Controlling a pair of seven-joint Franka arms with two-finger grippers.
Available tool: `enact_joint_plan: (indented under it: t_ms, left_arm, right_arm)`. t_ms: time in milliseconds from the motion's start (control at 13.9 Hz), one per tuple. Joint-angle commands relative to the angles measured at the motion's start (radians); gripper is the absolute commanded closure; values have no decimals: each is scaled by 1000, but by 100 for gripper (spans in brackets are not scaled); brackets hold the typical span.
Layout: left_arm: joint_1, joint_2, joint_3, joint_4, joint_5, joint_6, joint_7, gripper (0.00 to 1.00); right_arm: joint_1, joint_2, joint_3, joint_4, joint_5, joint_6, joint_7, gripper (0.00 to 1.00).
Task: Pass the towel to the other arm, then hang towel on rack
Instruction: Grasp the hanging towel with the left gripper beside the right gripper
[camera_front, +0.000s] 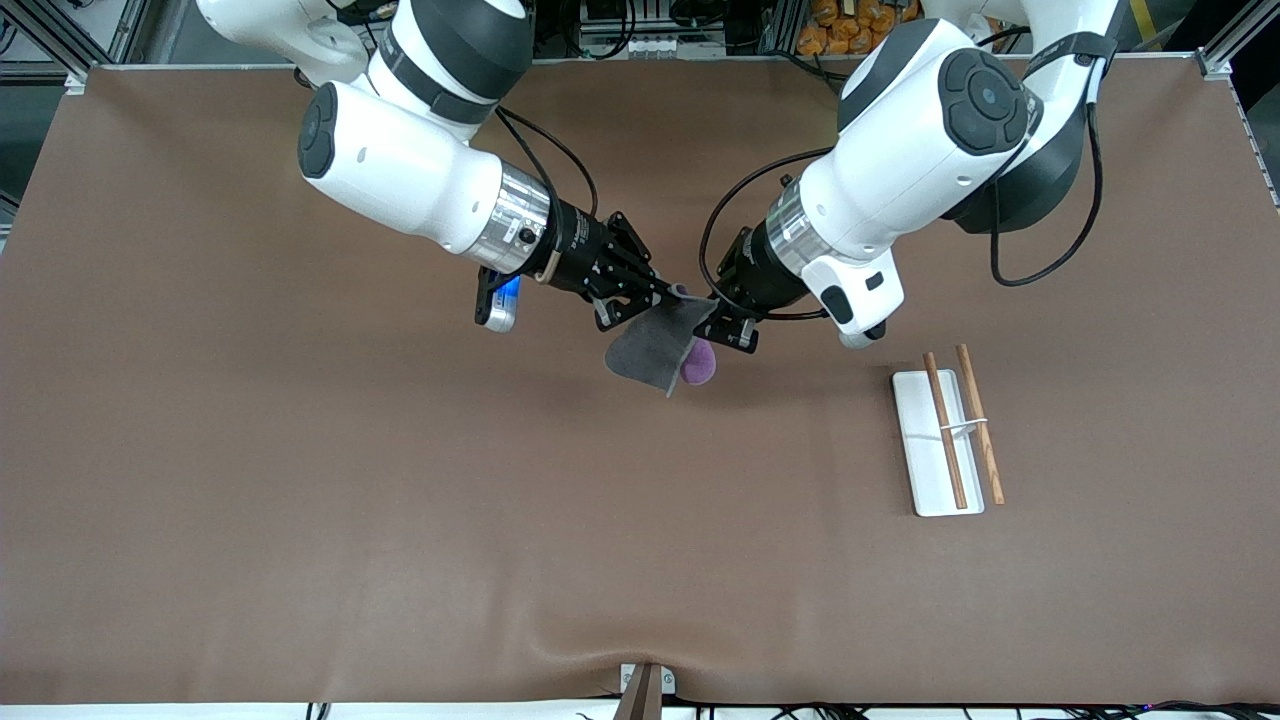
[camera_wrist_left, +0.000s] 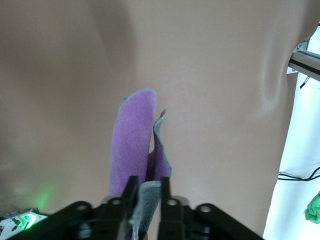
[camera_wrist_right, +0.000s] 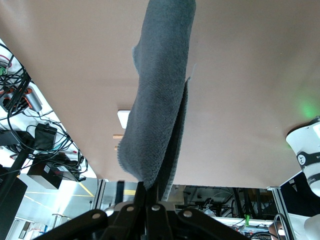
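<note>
Both arms meet over the middle of the brown tabletop (camera_front: 300, 480), with the towel (camera_front: 655, 350) hanging between them in the air. The right hand (camera_front: 672, 293) is pressed tight on one upper corner of the cloth. The left hand (camera_front: 722, 322) is closing on the towel's other upper edge, fingers (camera_wrist_left: 131, 192) still partly open around the grey fold. The rack (camera_front: 945, 430) stands toward the left arm's end, well apart from the cloth.
</note>
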Motion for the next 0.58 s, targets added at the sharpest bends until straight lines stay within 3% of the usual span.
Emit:
enact_joint_plan:
  t_ms: [0, 288, 359, 431, 503]
  left_arm:
    - [3, 13, 0, 29, -34, -1, -16, 100]
    - [9, 11, 0, 27, -42, -3, -16, 100]
    - [8, 11, 0, 27, -40, -3, -15, 100]
    - [8, 11, 0, 27, -40, -3, -13, 100]
    - [9, 11, 0, 27, -40, -3, -12, 100]
  right_arm:
    - [8, 16, -7, 33, 7, -7, 18, 100]
    - [8, 14, -7, 34, 7, -9, 18, 100]
    - [5, 14, -7, 33, 10, -9, 18, 87]
    - [0, 14, -7, 33, 11, -10, 20, 17]
    - [6, 13, -7, 33, 1, -12, 18, 0]
